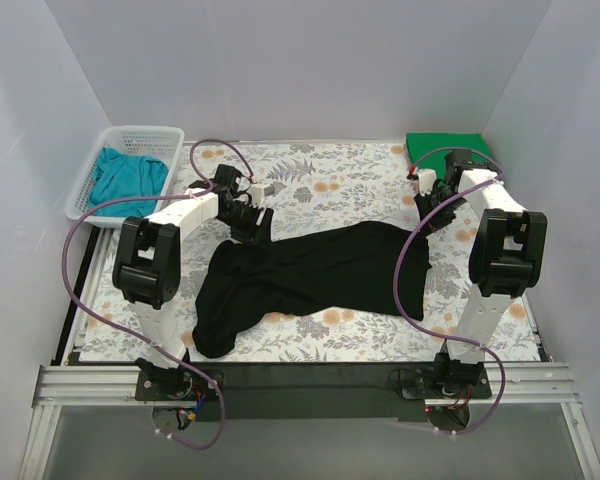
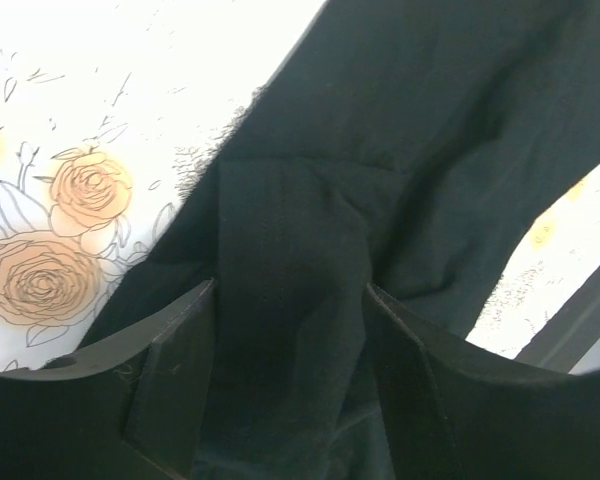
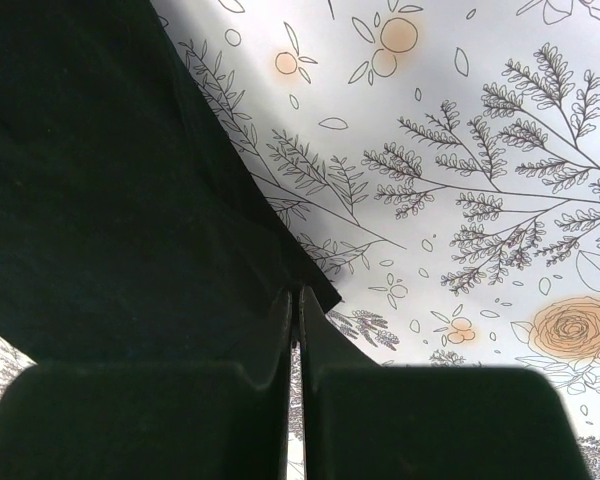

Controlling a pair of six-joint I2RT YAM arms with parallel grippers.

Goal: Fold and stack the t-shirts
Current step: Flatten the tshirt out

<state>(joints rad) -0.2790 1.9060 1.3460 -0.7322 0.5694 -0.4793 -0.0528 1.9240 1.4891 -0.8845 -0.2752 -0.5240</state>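
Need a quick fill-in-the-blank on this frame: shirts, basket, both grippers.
1. The teal t-shirt lies inside the white ___.
2. The folded t-shirt at the far right corner of the table is ___.
3. On the left gripper the jaws stand ___ astride a fold of the black t-shirt.
4. The right gripper is ___ at the black t-shirt's edge.
Missing words: basket; green; open; shut.

Place: lab-style robot test booth;
Walls: plain white panels (image 1: 280, 70) boxing in the table (image 1: 320, 180);
Frame: aluminium rail (image 1: 80, 385) along the near edge
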